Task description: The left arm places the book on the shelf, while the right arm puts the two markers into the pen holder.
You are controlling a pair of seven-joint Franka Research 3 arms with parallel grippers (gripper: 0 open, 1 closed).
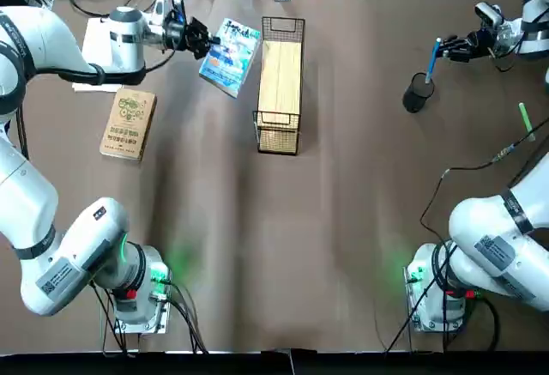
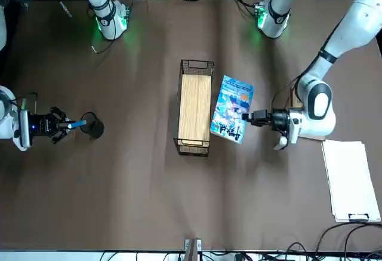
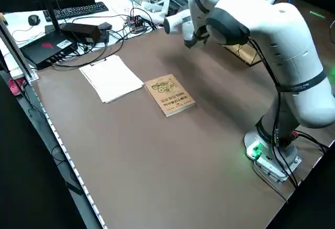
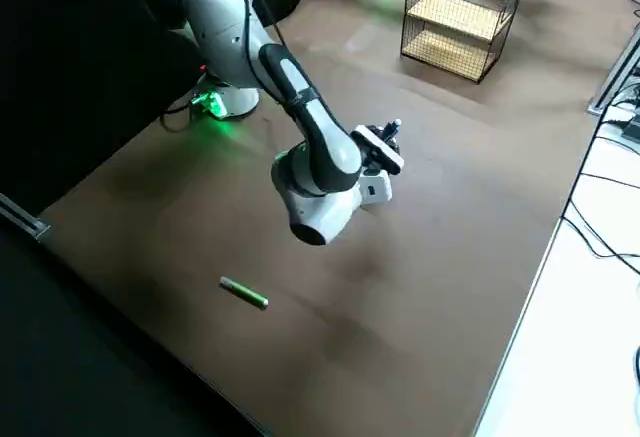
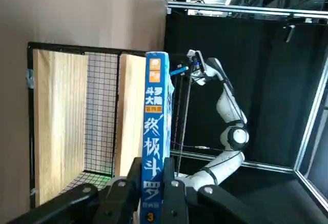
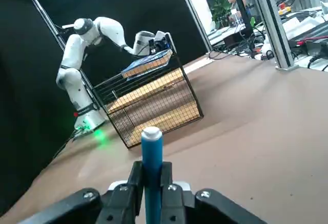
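Leftward, the left gripper [image 1: 208, 40], closed on the blue-covered book [image 1: 231, 56], holds it just beside the shelf [image 1: 280, 83]. Rightward, the right gripper [image 1: 443, 47] pinches the blue marker [image 1: 433, 59] by the pen holder [image 1: 419, 93] (the green marker [image 1: 525, 117] lies near the table's [image 1: 343, 246] right edge).

Left side view: blue book, hidden behind the left arm; right hand, partly beyond the picture's top edge.

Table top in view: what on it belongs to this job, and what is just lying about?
For the job:
- blue-covered book
- black wire-mesh shelf with wooden planks
- blue marker
- bright green marker
- black mesh pen holder

Lying about:
- kraft-brown book
- white paper stack
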